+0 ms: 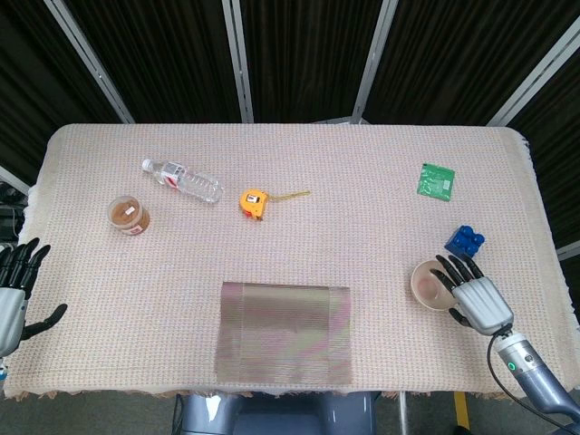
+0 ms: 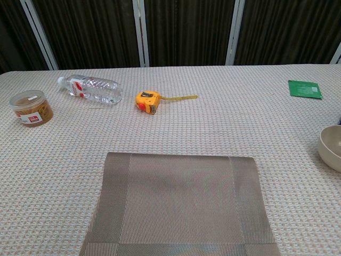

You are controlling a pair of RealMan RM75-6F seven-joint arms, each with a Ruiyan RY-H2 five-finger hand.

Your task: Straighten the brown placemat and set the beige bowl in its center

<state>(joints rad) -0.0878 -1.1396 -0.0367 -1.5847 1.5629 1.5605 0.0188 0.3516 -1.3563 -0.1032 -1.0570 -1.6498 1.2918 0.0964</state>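
The brown placemat (image 1: 285, 333) (image 2: 178, 205) lies flat and square to the table's front edge. The beige bowl (image 1: 426, 283) (image 2: 331, 146) stands upright on the cloth well to the right of the mat, cut off by the chest view's right edge. My right hand (image 1: 476, 301) lies just right of the bowl with its fingers (image 1: 450, 268) spread at the bowl's right rim; no grip shows. My left hand (image 1: 11, 294) hangs off the table's left edge, fingers apart, holding nothing. Neither hand shows in the chest view.
A blue block (image 1: 464, 241) sits just behind the bowl and right hand. A green card (image 1: 436, 179) (image 2: 305, 89) lies at the back right. A yellow tape measure (image 1: 254, 202) (image 2: 147, 101), a water bottle (image 1: 183, 180) (image 2: 90, 88) and a brown jar (image 1: 129, 216) (image 2: 31, 108) lie behind the mat.
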